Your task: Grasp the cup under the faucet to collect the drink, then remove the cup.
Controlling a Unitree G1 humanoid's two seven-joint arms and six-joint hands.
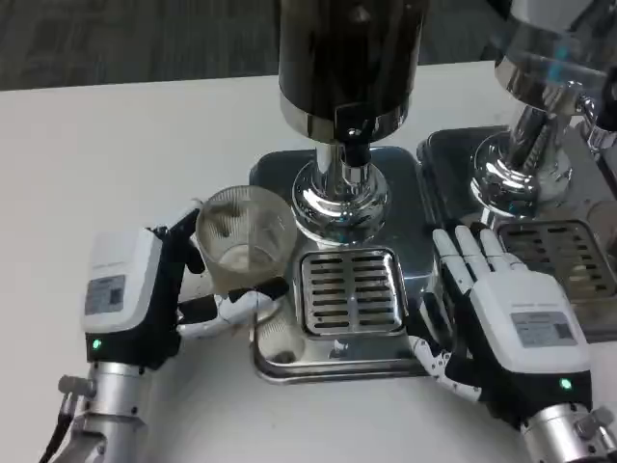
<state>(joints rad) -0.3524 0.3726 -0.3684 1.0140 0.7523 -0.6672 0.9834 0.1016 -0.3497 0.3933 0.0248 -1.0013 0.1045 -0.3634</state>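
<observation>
Cup [241, 236] clamped in left hand [145, 289] fingers, left of faucet [355, 145]; right hand [506, 309] fingers apart; misalignment risks drink spilling onto tray [289, 357].

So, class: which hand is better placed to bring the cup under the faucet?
Left. The left hand already holds the cup beside the drip grate; the right hand is open at the tray's edge, empty.

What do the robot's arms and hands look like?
Each forearm is shiny silver metal. The left hand and right hand both have a white back with a grey printed label and a small green light near the wrist. Their fingers are white and black. A thin dark cable runs beside the left forearm.
</observation>
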